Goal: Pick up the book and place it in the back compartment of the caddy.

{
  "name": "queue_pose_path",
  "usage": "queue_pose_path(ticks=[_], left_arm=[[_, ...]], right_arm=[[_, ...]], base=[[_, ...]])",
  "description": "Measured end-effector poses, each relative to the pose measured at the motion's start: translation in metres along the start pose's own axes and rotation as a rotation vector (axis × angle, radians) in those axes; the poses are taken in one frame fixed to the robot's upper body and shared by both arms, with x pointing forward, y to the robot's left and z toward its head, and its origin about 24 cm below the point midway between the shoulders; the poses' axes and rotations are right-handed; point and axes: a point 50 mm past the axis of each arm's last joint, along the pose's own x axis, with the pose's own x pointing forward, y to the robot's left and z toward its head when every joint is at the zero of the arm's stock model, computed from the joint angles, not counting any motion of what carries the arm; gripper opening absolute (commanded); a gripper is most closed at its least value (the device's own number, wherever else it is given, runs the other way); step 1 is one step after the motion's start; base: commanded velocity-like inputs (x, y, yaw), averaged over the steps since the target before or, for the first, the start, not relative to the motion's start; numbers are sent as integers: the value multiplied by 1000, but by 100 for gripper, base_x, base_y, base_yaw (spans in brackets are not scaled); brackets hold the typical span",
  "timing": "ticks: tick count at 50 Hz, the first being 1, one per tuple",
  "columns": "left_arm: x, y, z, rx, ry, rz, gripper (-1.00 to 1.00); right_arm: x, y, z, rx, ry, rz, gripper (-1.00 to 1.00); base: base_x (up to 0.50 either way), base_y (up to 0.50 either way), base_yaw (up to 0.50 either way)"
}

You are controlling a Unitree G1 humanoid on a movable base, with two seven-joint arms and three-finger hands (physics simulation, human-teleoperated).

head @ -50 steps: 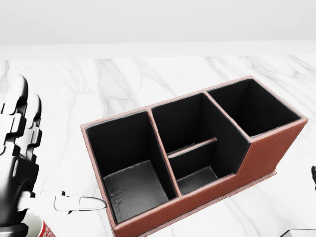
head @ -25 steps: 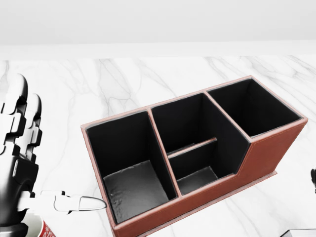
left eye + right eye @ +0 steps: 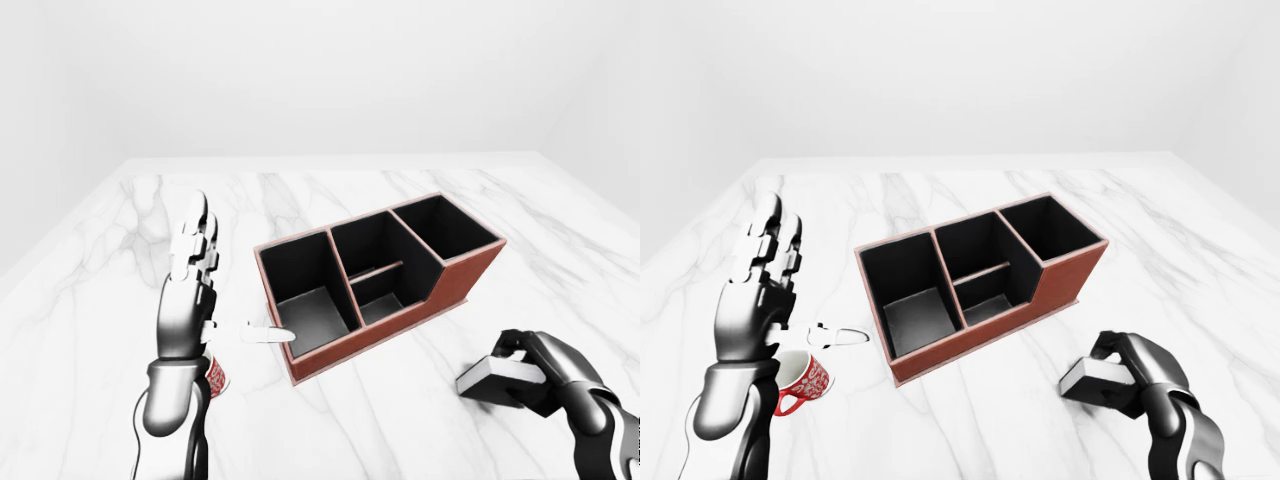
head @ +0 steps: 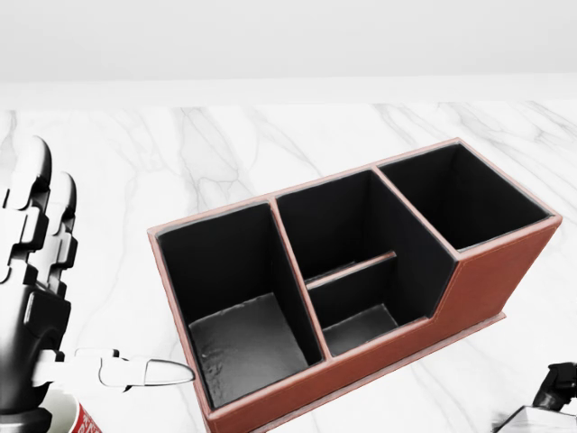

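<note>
Book (image 3: 492, 379) flat, long axis left-right.

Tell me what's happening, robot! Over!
Right hand shut on the book, low by the caddy. Left hand open, raised, empty. Book not in the caddy yet. Red mug sits clear, under the left hand.

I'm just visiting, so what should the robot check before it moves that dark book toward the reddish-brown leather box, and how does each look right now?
1. Right hand fingers closed round the dark, pale-edged book: ok.
2. Book lifted off the white marble table: cannot tell.
3. Compartments of the reddish-brown leather caddy empty: ok.
4. Left hand open, outside the caddy: ok.
5. Red patterned mug away from the book's path: ok.
</note>
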Motion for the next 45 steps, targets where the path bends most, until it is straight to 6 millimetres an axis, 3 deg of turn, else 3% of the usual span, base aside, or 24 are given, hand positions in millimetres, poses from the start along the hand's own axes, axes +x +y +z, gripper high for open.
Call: queue_pose_path(ticks=[15,45], left_arm=[[0,0,0,0,-1,0,100],[1,1,1,0,-5,4,100]], right_arm=[[-2,-1,6,10,-14,1,-100],[-20,-36,34,98,-65,-86,-100]], base=[[0,0,0],[0,0,0]])
